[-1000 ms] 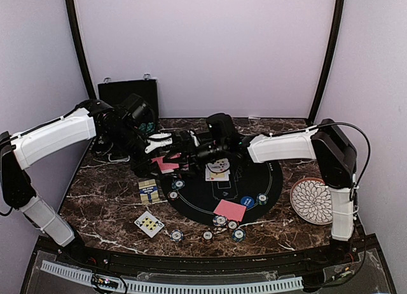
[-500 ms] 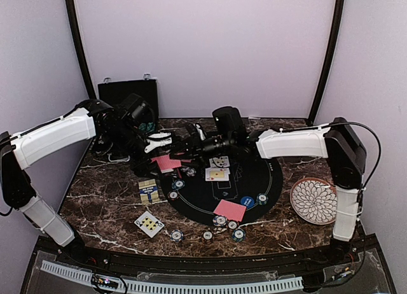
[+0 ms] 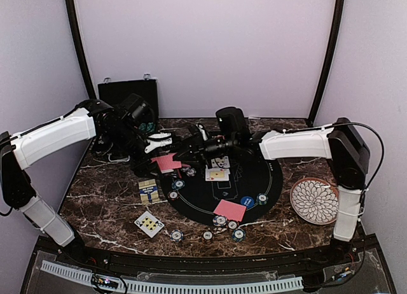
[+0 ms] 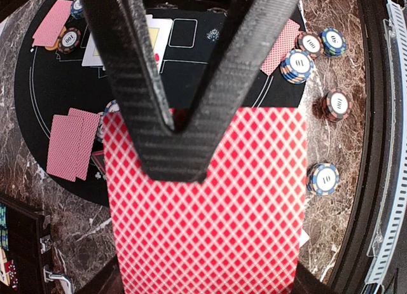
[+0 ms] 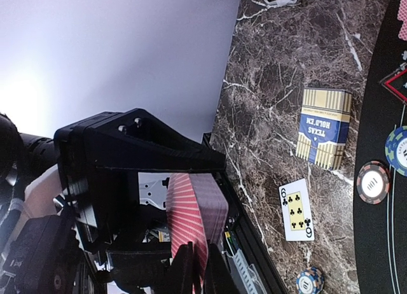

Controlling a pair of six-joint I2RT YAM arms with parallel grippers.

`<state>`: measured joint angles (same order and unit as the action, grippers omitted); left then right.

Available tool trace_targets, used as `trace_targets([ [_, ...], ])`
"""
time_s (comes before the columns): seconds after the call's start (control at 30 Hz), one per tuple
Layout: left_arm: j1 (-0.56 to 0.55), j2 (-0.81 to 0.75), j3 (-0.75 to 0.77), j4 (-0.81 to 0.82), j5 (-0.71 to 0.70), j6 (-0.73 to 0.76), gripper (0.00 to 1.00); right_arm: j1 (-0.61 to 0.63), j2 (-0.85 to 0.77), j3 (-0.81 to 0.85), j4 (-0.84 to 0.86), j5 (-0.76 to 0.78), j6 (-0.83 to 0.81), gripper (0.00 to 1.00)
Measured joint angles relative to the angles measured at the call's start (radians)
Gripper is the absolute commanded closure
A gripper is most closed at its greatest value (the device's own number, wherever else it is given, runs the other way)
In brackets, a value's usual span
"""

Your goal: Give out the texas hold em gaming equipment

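Note:
My left gripper [image 3: 159, 158] is shut on a deck of red-backed cards [image 4: 203, 205], held above the table's left side. My right gripper [image 5: 198, 272] reaches in from the right, its jaws pinched on the edge of the deck's top card [image 5: 194, 233]. The black round mat [image 3: 210, 192] carries three face-up cards [image 3: 217, 174], red-backed cards [image 3: 230, 210] and a blue disc button [image 3: 247, 201]. Several striped chips [image 3: 220, 220] lie around the mat's near edge, and others [image 4: 325, 179] show in the left wrist view.
A blue and gold card box [image 3: 148, 191] and a face-up six of clubs [image 3: 150, 223] lie left of the mat. At the right edge sits a white petal plate [image 3: 313, 200]. A black case [image 3: 127, 93] stands at the back left.
The right jaws have closed from open onto the deck's top card, and the right arm has shifted slightly right. The left arm and the deck have stayed put.

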<state>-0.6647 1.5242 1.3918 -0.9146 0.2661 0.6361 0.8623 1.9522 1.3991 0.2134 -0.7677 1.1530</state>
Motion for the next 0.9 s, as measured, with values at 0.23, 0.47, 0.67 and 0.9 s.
trace_targets([
  [0.23,0.000,0.000,0.000,0.002,-0.001,0.003,1.00,-0.023,-0.044,-0.053,0.035,-0.014,0.031,1.00],
  [0.47,0.000,0.000,0.000,0.010,-0.006,0.007,1.00,-0.049,-0.074,-0.105,0.073,-0.034,0.055,1.00],
  [0.67,0.000,0.000,0.000,0.008,-0.025,0.008,1.00,-0.139,-0.158,-0.197,0.045,-0.044,0.023,1.00],
  [0.9,0.000,0.000,0.000,0.008,-0.035,0.013,1.00,-0.331,-0.254,-0.296,-0.027,-0.043,-0.064,1.00],
])
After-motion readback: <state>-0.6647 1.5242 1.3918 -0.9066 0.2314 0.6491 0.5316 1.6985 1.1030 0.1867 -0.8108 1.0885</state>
